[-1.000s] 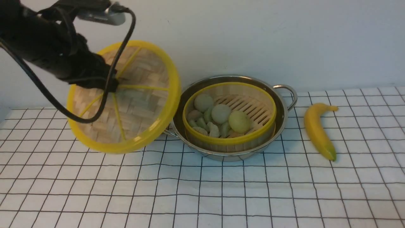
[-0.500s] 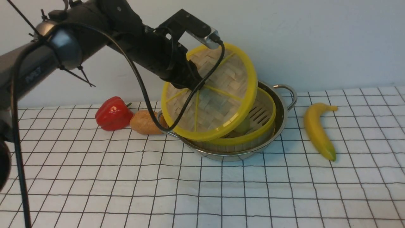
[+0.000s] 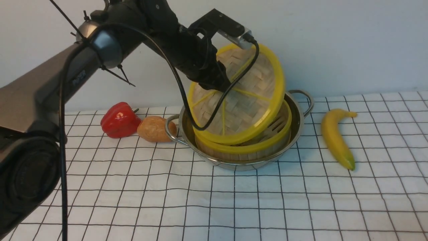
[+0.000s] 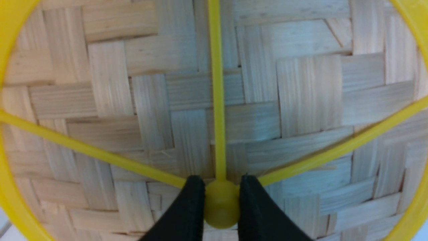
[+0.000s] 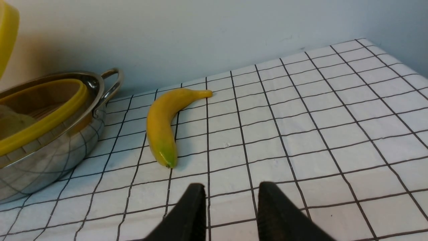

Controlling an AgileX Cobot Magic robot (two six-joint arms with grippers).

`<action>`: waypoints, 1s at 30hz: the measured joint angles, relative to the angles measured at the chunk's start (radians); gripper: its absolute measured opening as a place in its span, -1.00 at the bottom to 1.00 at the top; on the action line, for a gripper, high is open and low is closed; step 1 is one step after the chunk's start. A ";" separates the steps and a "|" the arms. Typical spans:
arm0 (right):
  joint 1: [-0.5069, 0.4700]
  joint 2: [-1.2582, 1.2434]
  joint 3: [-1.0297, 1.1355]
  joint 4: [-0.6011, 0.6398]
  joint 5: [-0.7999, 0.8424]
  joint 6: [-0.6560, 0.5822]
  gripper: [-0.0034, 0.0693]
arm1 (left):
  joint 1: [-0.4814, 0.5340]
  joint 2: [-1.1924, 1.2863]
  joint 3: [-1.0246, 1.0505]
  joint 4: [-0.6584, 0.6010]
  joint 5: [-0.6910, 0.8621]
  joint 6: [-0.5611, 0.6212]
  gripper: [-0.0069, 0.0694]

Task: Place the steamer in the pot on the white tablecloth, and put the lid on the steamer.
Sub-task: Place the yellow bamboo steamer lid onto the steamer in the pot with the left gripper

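Left gripper (image 4: 220, 187) pinches tilted lid (image 3: 247, 107) at its centre, over steamer (image 3: 267, 142) in far-edge pot (image 3: 240, 165); right gripper (image 5: 230, 192) fingers apart above white tablecloth (image 5: 334, 117)

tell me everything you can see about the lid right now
The lid is a flat round disc of pale woven bamboo strips with a thick yellow rim and thin yellow spokes meeting at a small yellow knob in the centre. The left gripper is shut on that knob. The lid hangs tilted over the steamer in the pot, near edge low by the steamer's front rim, far edge raised toward the wall. Whether it touches the rim I cannot tell.
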 joint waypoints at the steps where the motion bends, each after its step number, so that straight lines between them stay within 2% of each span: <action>1: 0.000 0.000 0.000 0.000 0.000 0.000 -0.25 | 0.000 0.000 -0.004 0.006 0.005 -0.009 -0.51; 8: 0.000 0.000 0.000 0.000 0.000 0.000 -0.25 | -0.018 0.003 -0.072 0.063 0.126 -0.087 -0.51; 13: 0.000 0.000 0.000 0.000 0.000 0.000 -0.25 | -0.028 0.003 -0.098 0.098 0.140 -0.128 -0.51; 23: 0.000 0.000 0.000 0.002 0.000 0.000 -0.25 | -0.028 0.058 -0.101 0.105 0.129 -0.122 -0.51; 30: 0.000 0.000 0.000 0.002 0.000 0.000 -0.25 | -0.028 0.073 -0.101 0.035 0.085 -0.058 -0.51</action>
